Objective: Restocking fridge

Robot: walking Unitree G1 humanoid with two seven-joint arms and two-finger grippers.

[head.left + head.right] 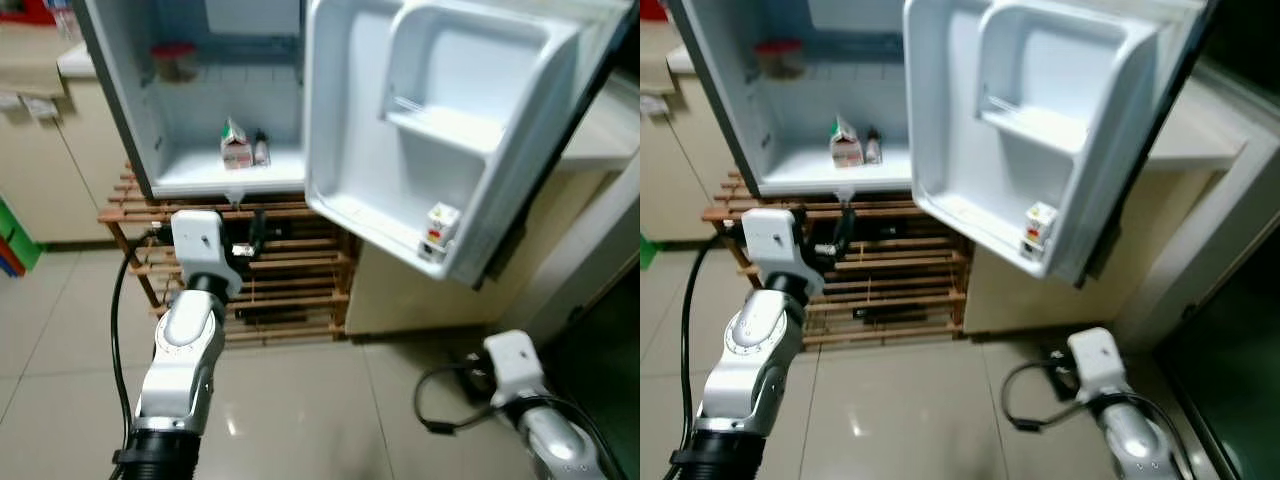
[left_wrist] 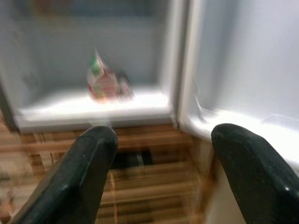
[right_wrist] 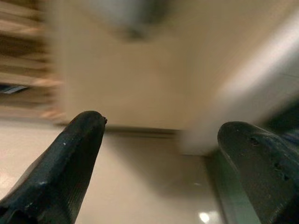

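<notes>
The small fridge (image 1: 190, 180) stands open on a wooden slatted rack (image 1: 300, 285). On its bottom shelf sit a small milk carton (image 1: 236, 146) and a dark bottle (image 1: 261, 150); a red-lidded jar (image 1: 175, 61) is on the shelf above. The open door (image 1: 350, 150) swings toward me, and a small carton (image 1: 441, 224) stands in its lowest pocket. My left gripper (image 2: 161, 140) is raised in front of the rack just below the fridge's front edge, open and holding nothing. My right gripper (image 3: 163, 135) hangs low near the floor at the right, open and holding nothing.
A beige cabinet (image 1: 430, 290) stands behind and below the door. Pale counters (image 1: 40, 150) are at the left. The floor is glossy tile (image 1: 300, 410). A black cable (image 1: 435, 400) loops beside my right arm. A dark glass door edges the right.
</notes>
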